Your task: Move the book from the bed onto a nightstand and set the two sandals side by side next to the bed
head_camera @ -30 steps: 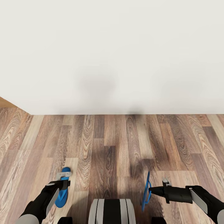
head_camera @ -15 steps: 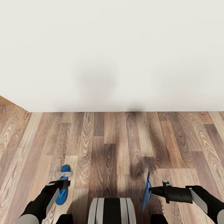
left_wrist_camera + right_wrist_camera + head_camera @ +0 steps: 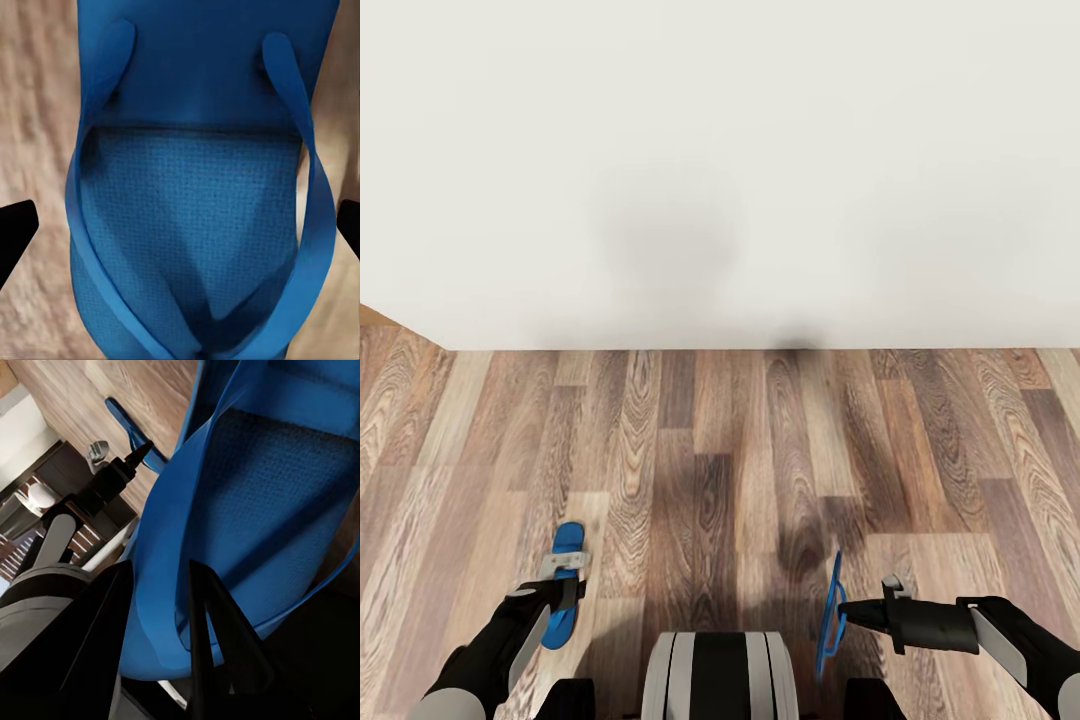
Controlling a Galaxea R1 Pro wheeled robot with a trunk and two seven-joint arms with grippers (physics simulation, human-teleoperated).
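Note:
I see both blue sandals; the book, the bed and the nightstand are out of view. One sandal [image 3: 568, 543] lies flat on the wood floor under my left gripper [image 3: 565, 588]. In the left wrist view that sandal [image 3: 195, 225] sits between the two black fingertips [image 3: 15, 232], which stand wide apart and open. My right gripper [image 3: 845, 610] is shut on the other sandal [image 3: 830, 600] and holds it on edge above the floor. The right wrist view shows this sandal [image 3: 255, 510] close up, clamped between the dark fingers [image 3: 217, 645].
A plain white wall [image 3: 720, 170] stands straight ahead and meets the plank floor [image 3: 760, 440] about mid-picture. A tan strip [image 3: 370, 322] shows at the wall's left end. My own base [image 3: 715, 675] is at the bottom centre.
The whole picture has shifted, and the wall's foot now sits higher. The left sandal moved up with the floor while the left gripper kept its place. The right sandal stayed in the right gripper.

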